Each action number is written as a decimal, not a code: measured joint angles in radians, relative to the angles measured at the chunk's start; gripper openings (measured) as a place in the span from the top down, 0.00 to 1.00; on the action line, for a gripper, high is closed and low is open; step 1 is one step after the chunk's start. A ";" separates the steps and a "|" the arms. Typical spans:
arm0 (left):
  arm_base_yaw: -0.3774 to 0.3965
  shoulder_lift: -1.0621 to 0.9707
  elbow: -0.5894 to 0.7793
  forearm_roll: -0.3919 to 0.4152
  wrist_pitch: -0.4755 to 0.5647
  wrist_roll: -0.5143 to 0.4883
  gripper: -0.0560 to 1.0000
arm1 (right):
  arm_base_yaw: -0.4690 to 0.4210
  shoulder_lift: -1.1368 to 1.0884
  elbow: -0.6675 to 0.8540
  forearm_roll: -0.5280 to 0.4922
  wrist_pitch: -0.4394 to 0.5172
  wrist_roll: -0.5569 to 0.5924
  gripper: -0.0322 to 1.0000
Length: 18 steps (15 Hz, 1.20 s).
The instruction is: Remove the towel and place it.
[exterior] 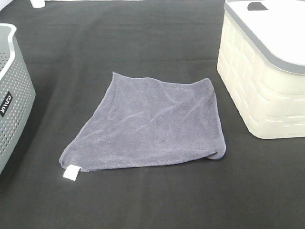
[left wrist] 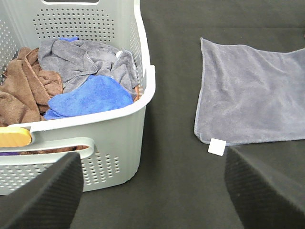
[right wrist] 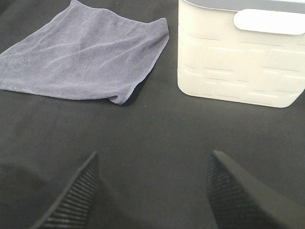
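Note:
The towel (exterior: 150,124) lies spread flat on the black table, grey-lavender, with a small white tag (exterior: 71,172) at its near left corner. It also shows in the left wrist view as the towel (left wrist: 255,95) and in the right wrist view as the towel (right wrist: 90,59). Neither arm appears in the exterior high view. My left gripper (left wrist: 152,191) is open and empty, hovering between the grey basket and the towel's tag corner. My right gripper (right wrist: 152,191) is open and empty too, over bare table short of the towel and the cream bin.
A grey perforated basket (exterior: 12,90) stands at the left edge; its rim (left wrist: 143,100) encloses brown, blue and grey cloths. A cream bin (exterior: 267,76) with a grey-edged lid stands at the right, seen close as the bin (right wrist: 240,57).

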<state>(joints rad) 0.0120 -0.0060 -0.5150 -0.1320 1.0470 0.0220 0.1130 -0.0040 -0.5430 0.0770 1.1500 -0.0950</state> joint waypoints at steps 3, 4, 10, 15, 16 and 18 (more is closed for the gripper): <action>0.000 0.000 0.006 0.000 -0.001 0.032 0.23 | 0.000 0.000 0.000 0.001 0.000 0.000 0.34; 0.000 0.000 0.006 -0.001 -0.001 0.041 0.23 | 0.000 0.000 0.000 0.004 -0.001 0.000 0.34; 0.000 0.000 0.006 -0.001 -0.001 0.047 0.23 | 0.000 0.000 0.040 0.007 -0.089 -0.001 0.34; 0.000 0.000 0.006 -0.001 -0.001 0.046 0.23 | 0.000 0.000 0.040 0.007 -0.089 -0.001 0.34; 0.000 0.000 0.006 -0.001 -0.001 0.046 0.23 | 0.000 0.000 0.040 0.007 -0.089 -0.001 0.34; 0.000 0.000 0.006 -0.001 -0.001 0.046 0.23 | 0.000 0.000 0.040 0.007 -0.089 -0.001 0.34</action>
<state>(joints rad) 0.0120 -0.0060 -0.5090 -0.1330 1.0460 0.0680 0.1130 -0.0040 -0.5030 0.0840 1.0610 -0.0960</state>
